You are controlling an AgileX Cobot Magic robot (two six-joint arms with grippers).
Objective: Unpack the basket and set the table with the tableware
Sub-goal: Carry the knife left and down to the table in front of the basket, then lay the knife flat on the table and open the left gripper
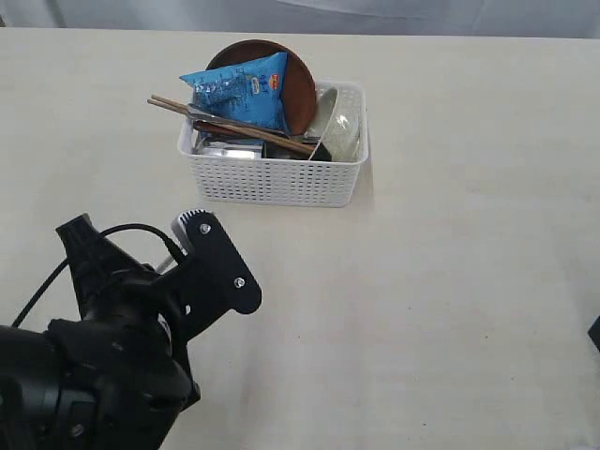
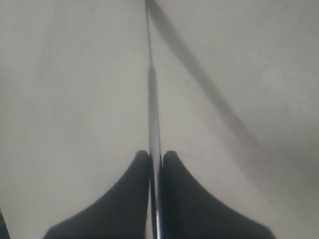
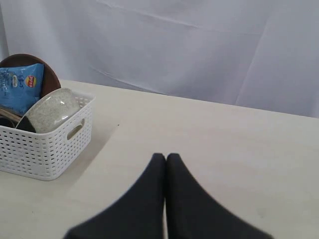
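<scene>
While packet (image 1: 234,92) covers plate (image 1: 298,80), chopsticks (image 1: 173,105) overhang basket (image 1: 272,183)

Blue snack packet (image 1: 238,92) — crinkled, leaning upright; white cloth backdrop (image 3: 199,45) — creased, far side.

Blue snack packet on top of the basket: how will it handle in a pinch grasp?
Probably light and floppy: the blue snack packet looks puffed and creased, so it should deform when squeezed. Its glossy film may be slippery. It appears to lean on the plate above the chopsticks, so lifting it likely disturbs little.
</scene>
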